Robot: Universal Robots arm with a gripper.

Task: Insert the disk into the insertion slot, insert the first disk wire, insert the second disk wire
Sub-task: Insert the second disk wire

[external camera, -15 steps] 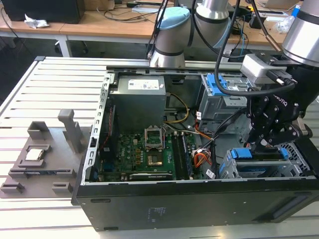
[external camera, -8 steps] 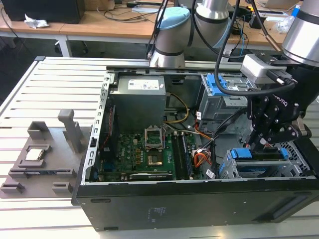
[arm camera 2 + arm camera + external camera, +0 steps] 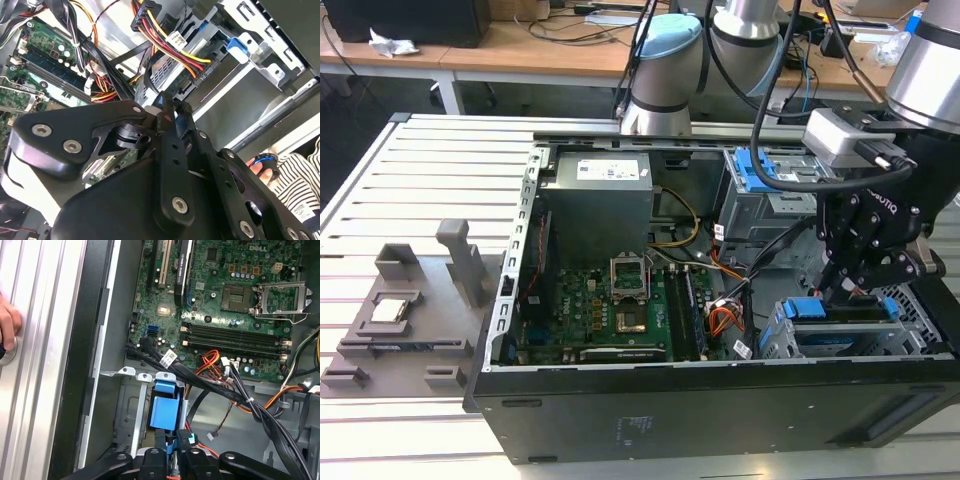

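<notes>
Blue-framed disk (image 3: 845,310) flat in insertion slot (image 3: 790,345), tool (image 3: 850,290) above

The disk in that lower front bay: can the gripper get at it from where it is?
Probably yes. The gripper hangs just above the disk in the insertion slot, and the case is open on top. Loose cables run close beside it, though.

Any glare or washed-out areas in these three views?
Exterior view: even lighting, mild sheen on the arm's silver joint. Second wrist view: bright, bleached sheet metal behind the dark gripper. First wrist view: the ribbed table is pale and overexposed.
</notes>
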